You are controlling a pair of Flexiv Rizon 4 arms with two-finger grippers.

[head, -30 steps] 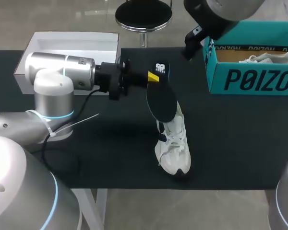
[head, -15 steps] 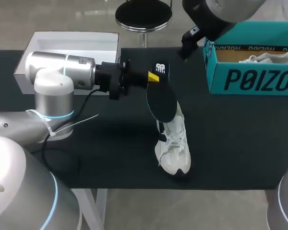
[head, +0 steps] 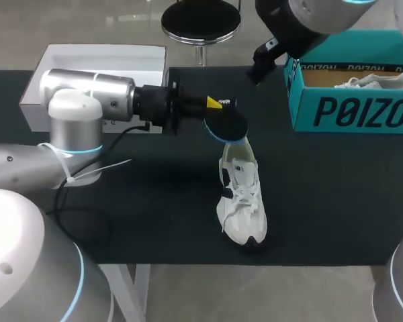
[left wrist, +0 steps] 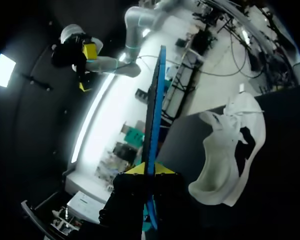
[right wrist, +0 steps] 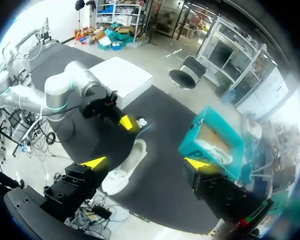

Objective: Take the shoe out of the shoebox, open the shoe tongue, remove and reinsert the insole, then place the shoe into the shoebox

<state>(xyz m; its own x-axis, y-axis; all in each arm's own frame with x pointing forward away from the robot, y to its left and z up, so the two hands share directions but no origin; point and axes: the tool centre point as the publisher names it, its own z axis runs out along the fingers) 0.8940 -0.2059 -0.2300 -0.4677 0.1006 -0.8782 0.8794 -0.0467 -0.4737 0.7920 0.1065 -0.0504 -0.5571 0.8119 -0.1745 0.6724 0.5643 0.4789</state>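
The white sneaker [head: 242, 201] lies on the black bench [head: 336, 194] with its long axis running from far to near and its toe toward the near edge, well apart from the teal shoebox [head: 349, 111]. The left end effector [head: 215, 104] is closed on one end of the black insole [head: 228, 127], which hangs just over the heel of the sneaker. The right end effector [right wrist: 145, 163] is wide open, high above the bench.

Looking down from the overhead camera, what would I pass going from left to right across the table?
white shallow box → left gripper, pinching a dark insole → white shoe lying on the table → teal shoebox, with a second shoe inside it
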